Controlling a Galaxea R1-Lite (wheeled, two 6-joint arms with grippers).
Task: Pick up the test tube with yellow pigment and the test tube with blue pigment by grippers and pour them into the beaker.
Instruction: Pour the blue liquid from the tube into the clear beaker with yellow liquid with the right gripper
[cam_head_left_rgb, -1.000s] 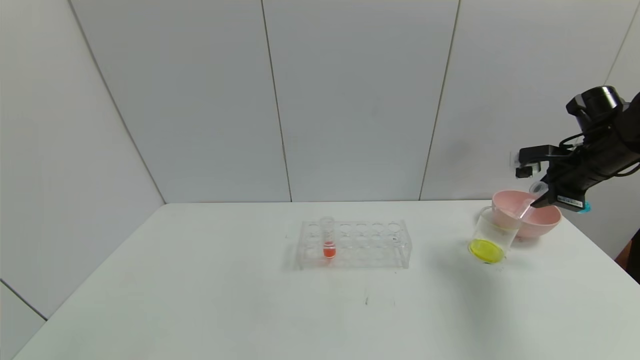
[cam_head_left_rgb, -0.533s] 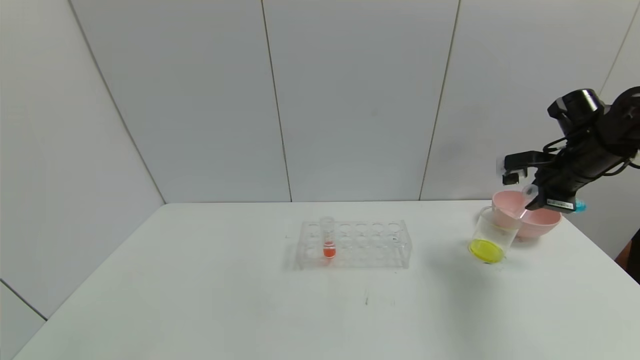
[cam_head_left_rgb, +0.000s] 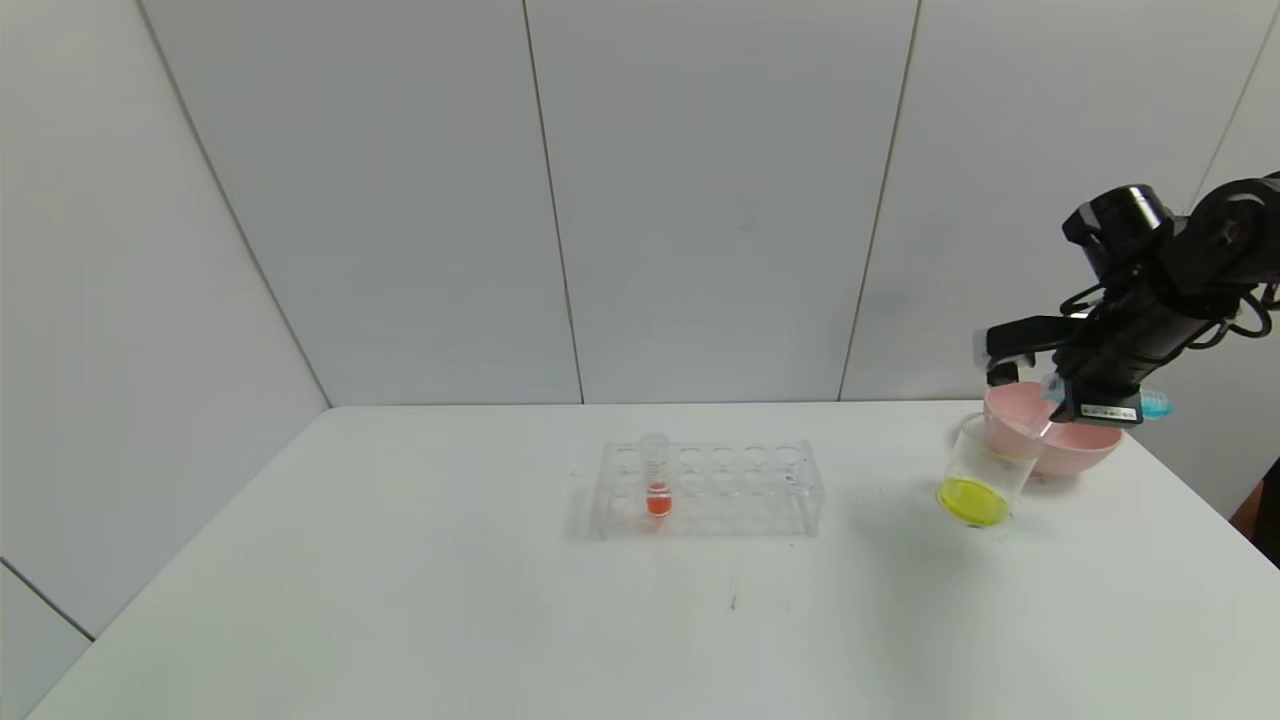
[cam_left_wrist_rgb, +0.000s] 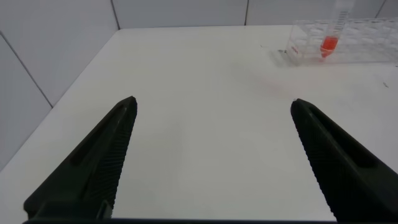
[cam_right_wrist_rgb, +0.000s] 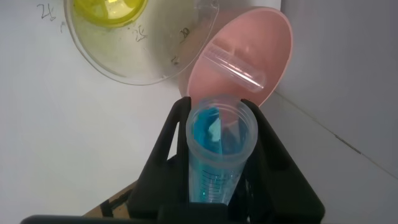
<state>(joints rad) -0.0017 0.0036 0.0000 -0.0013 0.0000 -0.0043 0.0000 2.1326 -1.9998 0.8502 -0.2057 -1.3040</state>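
My right gripper (cam_head_left_rgb: 1062, 396) is shut on the test tube with blue pigment (cam_head_left_rgb: 1150, 405) and holds it tilted almost level, above the pink bowl and just right of the beaker (cam_head_left_rgb: 988, 462). In the right wrist view the blue tube (cam_right_wrist_rgb: 219, 155) sits between the black fingers (cam_right_wrist_rgb: 168, 134), its open mouth pointing toward the beaker (cam_right_wrist_rgb: 134, 59). The beaker holds yellow liquid (cam_head_left_rgb: 970, 500) at its bottom. No tube with yellow liquid shows; a clear empty tube (cam_right_wrist_rgb: 236, 65) lies in the pink bowl. My left gripper (cam_left_wrist_rgb: 212, 104) is open and empty over bare table, out of the head view.
A pink bowl (cam_head_left_rgb: 1085, 445) stands right behind the beaker near the table's right edge. A clear rack (cam_head_left_rgb: 735, 490) stands mid-table with an orange-red-liquid tube (cam_head_left_rgb: 656, 478) upright in it. The rack also shows in the left wrist view (cam_left_wrist_rgb: 364, 43).
My right gripper has turned almost in place with the blue tube, tipping it closer to level, its mouth nearer the beaker. The beaker, bowl and rack have not moved.
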